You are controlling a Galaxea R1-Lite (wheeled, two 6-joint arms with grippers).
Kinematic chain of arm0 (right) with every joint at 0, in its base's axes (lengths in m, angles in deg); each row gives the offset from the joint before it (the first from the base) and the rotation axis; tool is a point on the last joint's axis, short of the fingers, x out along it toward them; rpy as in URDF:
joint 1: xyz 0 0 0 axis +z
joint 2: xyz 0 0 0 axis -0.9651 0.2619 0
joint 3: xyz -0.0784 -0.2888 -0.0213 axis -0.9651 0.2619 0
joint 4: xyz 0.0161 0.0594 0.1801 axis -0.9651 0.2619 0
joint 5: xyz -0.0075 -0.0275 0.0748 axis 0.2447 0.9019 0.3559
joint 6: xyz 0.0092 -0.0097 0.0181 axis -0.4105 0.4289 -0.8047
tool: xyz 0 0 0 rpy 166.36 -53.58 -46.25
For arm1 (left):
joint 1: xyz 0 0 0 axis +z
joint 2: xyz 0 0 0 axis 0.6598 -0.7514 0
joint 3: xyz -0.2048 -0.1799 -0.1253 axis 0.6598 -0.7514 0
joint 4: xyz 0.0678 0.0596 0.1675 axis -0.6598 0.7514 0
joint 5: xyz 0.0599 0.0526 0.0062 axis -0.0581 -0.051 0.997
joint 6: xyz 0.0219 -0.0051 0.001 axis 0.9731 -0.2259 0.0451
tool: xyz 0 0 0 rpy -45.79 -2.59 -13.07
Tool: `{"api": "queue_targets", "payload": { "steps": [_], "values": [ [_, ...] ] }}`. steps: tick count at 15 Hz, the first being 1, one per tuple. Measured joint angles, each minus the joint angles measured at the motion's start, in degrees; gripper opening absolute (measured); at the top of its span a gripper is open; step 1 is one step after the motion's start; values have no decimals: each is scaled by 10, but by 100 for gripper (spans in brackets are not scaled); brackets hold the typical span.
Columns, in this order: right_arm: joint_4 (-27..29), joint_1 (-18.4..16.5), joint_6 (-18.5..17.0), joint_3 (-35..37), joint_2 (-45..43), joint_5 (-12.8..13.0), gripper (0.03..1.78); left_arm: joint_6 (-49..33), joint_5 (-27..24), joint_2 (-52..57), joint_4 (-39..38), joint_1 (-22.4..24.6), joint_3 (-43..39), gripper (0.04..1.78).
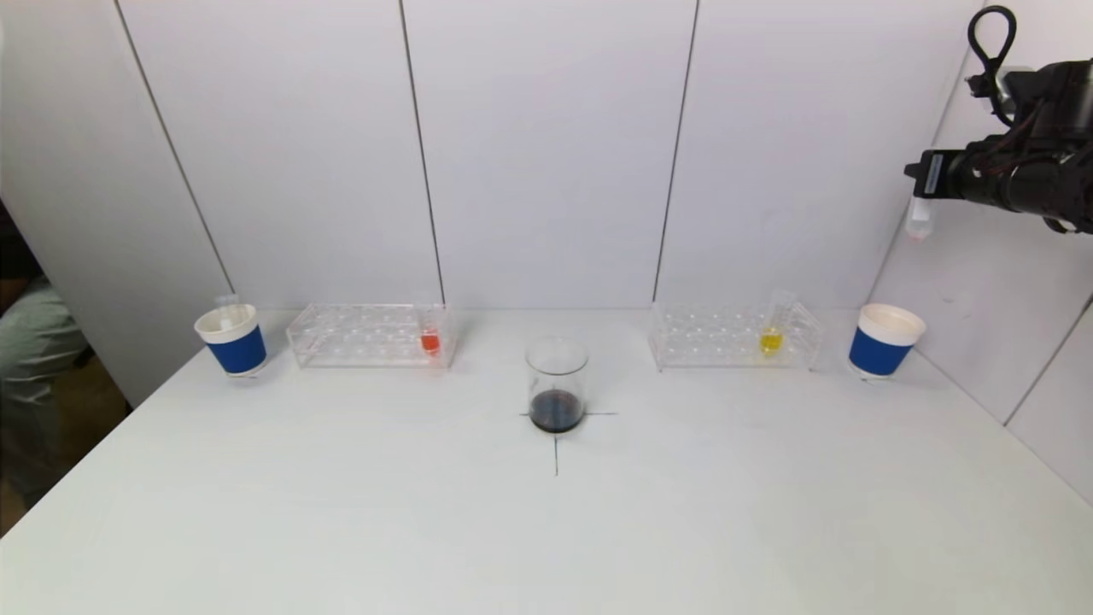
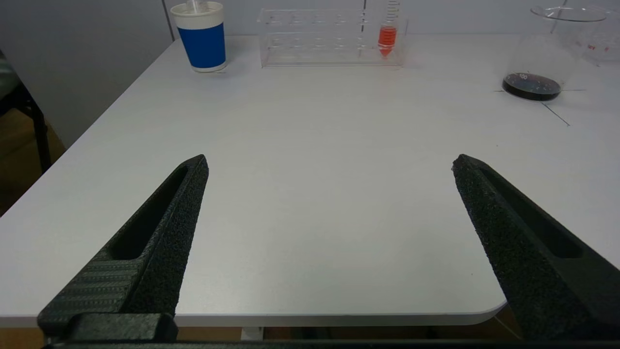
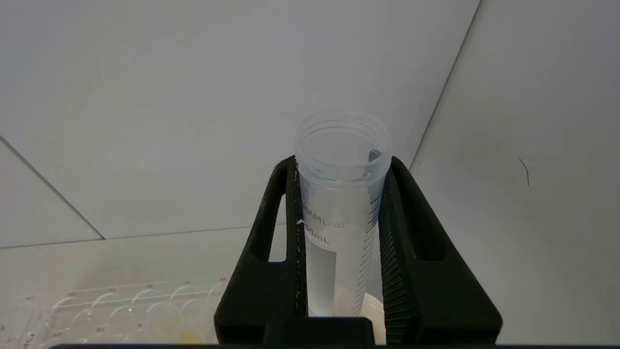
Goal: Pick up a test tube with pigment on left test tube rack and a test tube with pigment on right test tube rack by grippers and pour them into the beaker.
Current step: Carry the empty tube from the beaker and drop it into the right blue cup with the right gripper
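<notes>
Test tube [image 3: 339,213] clamped upright (empty-looking) in right tool [image 3: 339,242].

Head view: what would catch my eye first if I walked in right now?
Probably the beaker at the table's centre, with dark liquid in its bottom. Behind it, one to each side, stand two clear racks, the left rack holding a red tube, the right rack a yellow tube. High on the right, the right gripper is shut on an emptied tube above a blue cup.
</notes>
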Motion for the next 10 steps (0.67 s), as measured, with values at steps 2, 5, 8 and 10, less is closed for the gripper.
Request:
{"api": "queue_targets", "payload": {
  "steps": [2,5,8,10],
  "values": [
    [-19,-1,0,14,12,0,48,0,0,0,0,0,0,176],
    [-49,-4,-1,35,31,0,48,0,0,0,0,0,0,176],
    [-87,-9,-11,59,50,0,48,0,0,0,0,0,0,176],
    [-112,-13,-20,72,61,-2,48,0,0,0,0,0,0,176]
  ]
}}
